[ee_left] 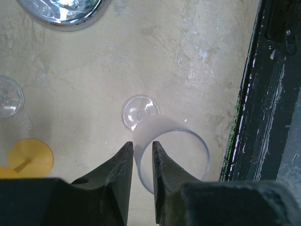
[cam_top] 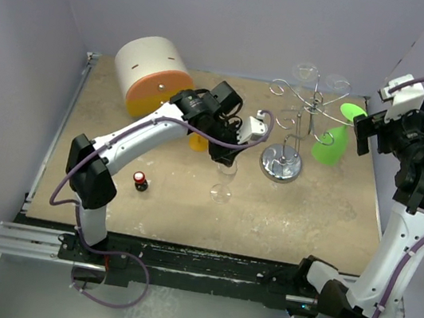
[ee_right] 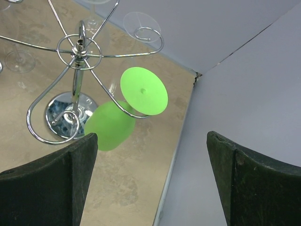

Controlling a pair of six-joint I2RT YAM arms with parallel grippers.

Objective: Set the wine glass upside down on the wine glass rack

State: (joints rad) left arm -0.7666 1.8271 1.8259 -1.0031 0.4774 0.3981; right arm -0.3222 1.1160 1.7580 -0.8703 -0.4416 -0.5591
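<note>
A clear wine glass [ee_left: 175, 141] stands upright, its foot [cam_top: 221, 195] down at the table. My left gripper [ee_left: 139, 145] is closing on its rim, one finger inside the bowl and one outside; it also shows in the top view [cam_top: 227, 164]. The wine glass rack [cam_top: 310, 108] stands at the back right on its chrome base [cam_top: 280, 167]. A green wine glass [ee_right: 111, 126] hangs upside down from one arm of the rack [ee_right: 78, 60]. My right gripper [ee_right: 150, 183] is open and empty, up high to the right of the rack [cam_top: 364, 133].
A yellow glass [ee_left: 29, 159] and another clear glass foot [ee_left: 7, 96] are left of the upright glass. An orange and white cylinder [cam_top: 153, 73] sits back left. A small red-capped bottle [cam_top: 141, 181] stands front left. Two clear glasses [cam_top: 305, 73] hang upside down from the rack.
</note>
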